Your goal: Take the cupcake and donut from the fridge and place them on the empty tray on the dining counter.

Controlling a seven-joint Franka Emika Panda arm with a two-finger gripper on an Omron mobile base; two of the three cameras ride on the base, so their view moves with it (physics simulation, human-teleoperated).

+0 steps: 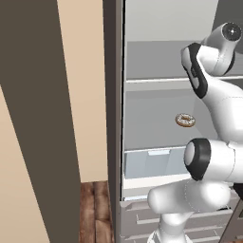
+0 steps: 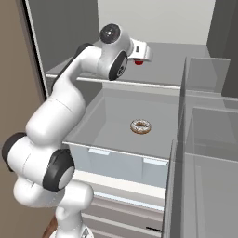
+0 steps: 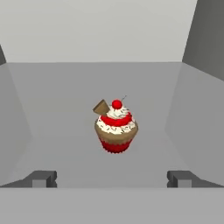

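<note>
Fridge [image 2: 139, 16] shelves hold cupcake [image 3: 116, 126], donut [image 2: 140, 126].

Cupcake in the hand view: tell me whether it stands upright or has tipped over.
Upright. The cupcake sits on its red wrapper on the fridge shelf, frosting and cherry pointing up, ahead of the open gripper.

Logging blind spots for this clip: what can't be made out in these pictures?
- Cupcake: in the right base view the arm's wrist hides all but a red scrap.
- Gripper: open in the hand view; its gap to the cupcake can't be judged.
- Donut: glaze detail too small in both base views.
- Fridge: cut off by the left base view's edges.
</note>
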